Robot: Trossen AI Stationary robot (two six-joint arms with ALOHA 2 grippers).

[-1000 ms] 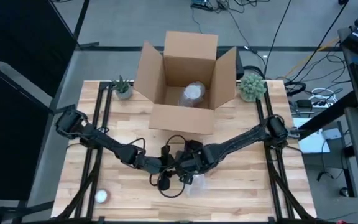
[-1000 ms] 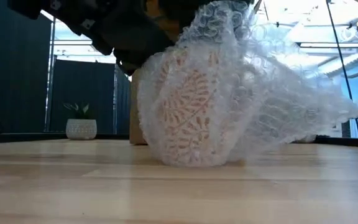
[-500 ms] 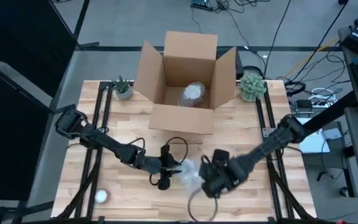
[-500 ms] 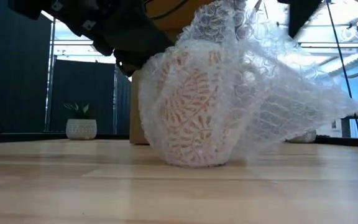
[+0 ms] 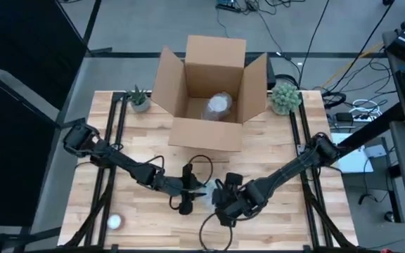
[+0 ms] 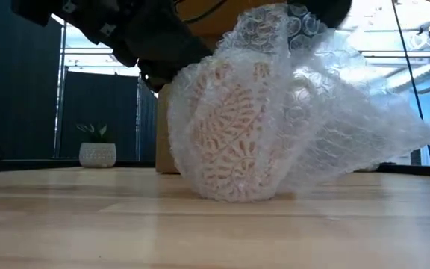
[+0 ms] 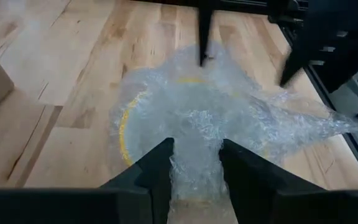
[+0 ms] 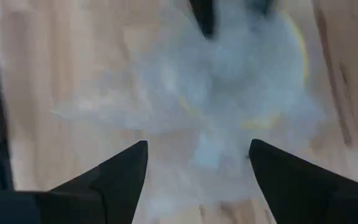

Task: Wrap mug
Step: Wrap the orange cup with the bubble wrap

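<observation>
The mug (image 6: 234,131) stood on the wooden worktop (image 6: 88,224) a little in front of the open cardboard box (image 5: 209,91), already swaddled in clear bubble wrap (image 6: 349,127). Through the plastic it showed as a pale, rounded cup with an orange leaf-vein pattern, and from the left wrist view a yellow rim (image 7: 124,127) curved under the sheet. The wrap bunched up into a peak over the mug and trailed off to one side in a loose, crumpled tail lying away from the box. The left gripper (image 7: 194,163) was pinching a gathered fold of the wrap above the mug, jaws narrow and closed on the plastic. The right gripper (image 8: 197,165) hovered just beside the bundle on the side away from the left arm, jaws spread wide and holding nothing. Judging from this, the mug was likely ceramic: stiff, moderately heavy and breakable if tipped, while the wrap was light, soft and slippery, prone to springing open once released. The loose tail seemed the sensible place to take hold, pinching it near its free edge and folding it over the mug, with the other hold kept on the gathered peak so the bundle did not slide or topple on the smooth wood.
</observation>
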